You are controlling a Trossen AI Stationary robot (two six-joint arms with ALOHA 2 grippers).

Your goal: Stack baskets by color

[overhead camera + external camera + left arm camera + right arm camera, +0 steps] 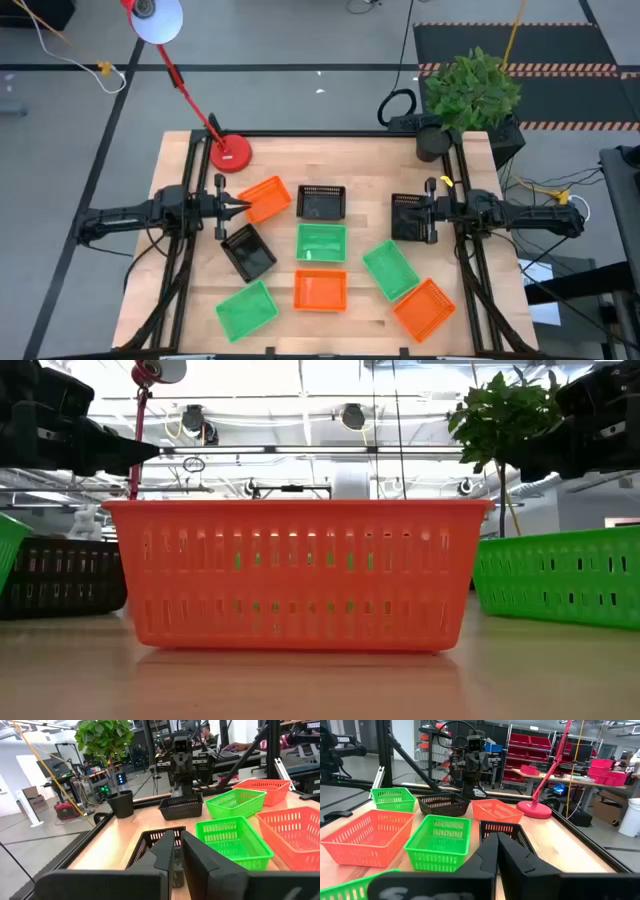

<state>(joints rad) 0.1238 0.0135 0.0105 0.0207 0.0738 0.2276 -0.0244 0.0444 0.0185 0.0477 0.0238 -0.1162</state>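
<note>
You are at the very start: none of the nine baskets is stacked, and all lie singly across the table (pixel 180 150). The left gripper (pixel 240 206) hovers near the left edge with its fingers drawn almost together on nothing, just beside the orange basket (pixel 266 198) toward the far side and above the black basket (pixel 248 251). The right gripper (pixel 428 212) waits near the right edge, clenched and empty, over another black basket (pixel 407 216). A third black basket (pixel 321 201) sits mid-table toward the far edge, two green ones (pixel 321 243) (pixel 390 269) near the middle, and a green (pixel 247 308) and two orange (pixel 320 290) (pixel 424 308) along the near edge. Your next move, as I judge it, is to spread the left fingers, lower them over a rim of the orange basket and pinch, then carry it to another orange one.
</note>
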